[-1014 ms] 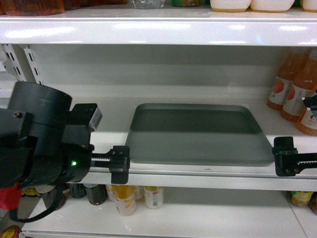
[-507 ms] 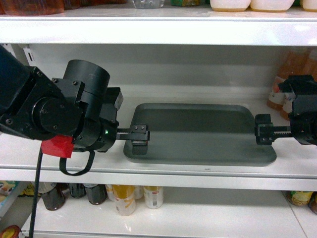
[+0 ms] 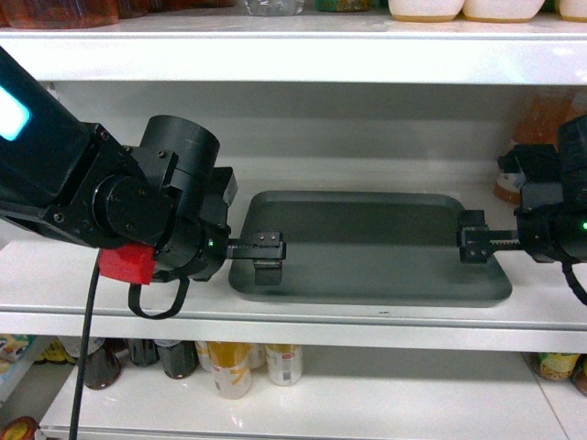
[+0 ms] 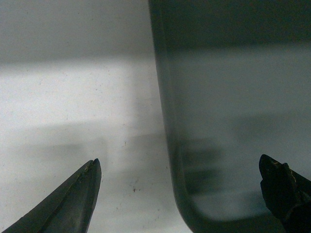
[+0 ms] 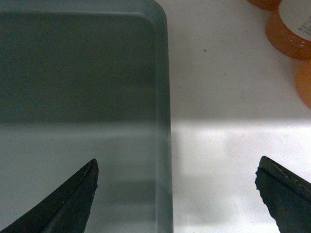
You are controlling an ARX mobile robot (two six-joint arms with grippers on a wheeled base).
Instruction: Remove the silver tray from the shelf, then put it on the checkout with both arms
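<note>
No readable txt: bottles' [image 3: 240,367] labels too blurry, tray [image 3: 367,247] unmarked.

1 silver tray [image 3: 367,247] on the shelf [image 3: 119,291]. 2 arms in view, left gripper [image 3: 267,249] and right gripper [image 3: 474,240], 1 each side of the tray. 3 orange bottles [image 5: 291,34] showed in the right wrist view. Lower-shelf bottles [image 3: 229,367]: count unclear, partly hidden.

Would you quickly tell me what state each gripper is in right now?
Left gripper: open, fingers straddling the tray's left rim, holding nothing.
Right gripper: open, fingers straddling the tray's right rim, holding nothing.
</note>
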